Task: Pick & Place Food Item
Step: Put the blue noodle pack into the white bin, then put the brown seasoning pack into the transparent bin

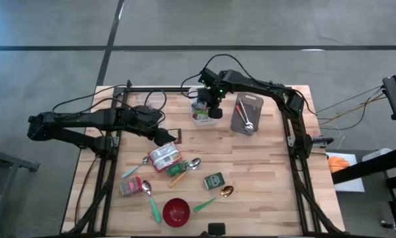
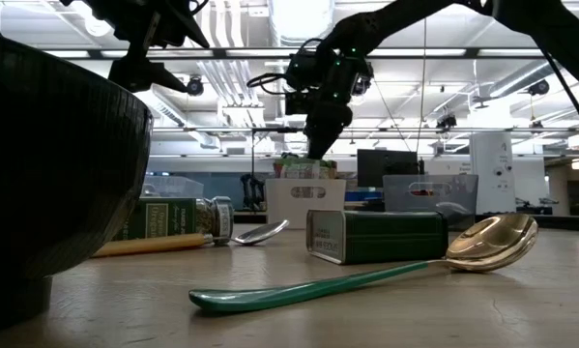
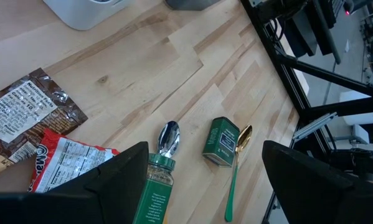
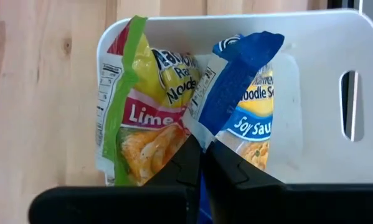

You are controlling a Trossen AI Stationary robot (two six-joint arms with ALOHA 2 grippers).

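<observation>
A white bin at the table's far middle holds two noodle packets standing side by side: a green, yellow and red one and a blue one. My right gripper hangs over the bin, pointing steeply down and shut on the blue packet. My left gripper stands open above the table's left middle, over the snack packets, touching nothing. My right gripper pinches the blue packet's white sealed edge between its two shut fingers, on the side next to the green packet. The fingers come from above, pointing steeply down. The packet stands tilted inside the bin, its lower part hidden by the fingers.
A grey tray of utensils stands right of the bin. Toward the near edge lie snack packets, a spice jar, a silver spoon, a green tin, a gold spoon with a green handle and a red bowl.
</observation>
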